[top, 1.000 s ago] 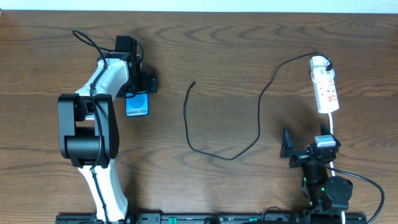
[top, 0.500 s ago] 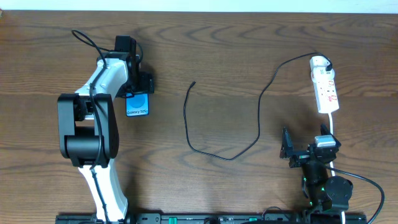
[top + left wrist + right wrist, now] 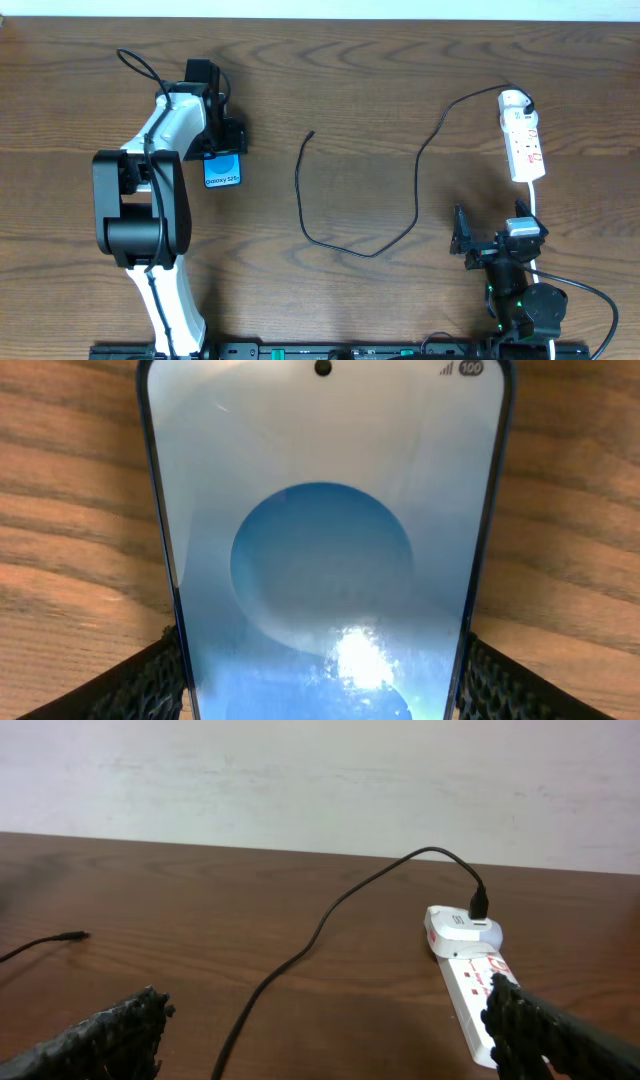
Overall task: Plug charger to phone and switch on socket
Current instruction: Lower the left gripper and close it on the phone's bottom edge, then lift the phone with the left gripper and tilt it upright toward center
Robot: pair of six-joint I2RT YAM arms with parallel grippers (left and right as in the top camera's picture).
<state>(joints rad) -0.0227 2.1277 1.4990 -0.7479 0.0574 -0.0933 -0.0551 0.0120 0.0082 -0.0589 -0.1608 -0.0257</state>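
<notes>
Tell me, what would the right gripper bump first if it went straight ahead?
Probably the white power strip with red markings, right before its right finger; the thin black cable crosses farther left. The right gripper may sit too high to touch either.

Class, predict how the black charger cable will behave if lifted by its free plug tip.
Probably floppy: the charger cable lies in loose curves, so it should droop and trail. Likely light, being so thin. Its far end is plugged into the power strip, so pulling may drag that.
</notes>
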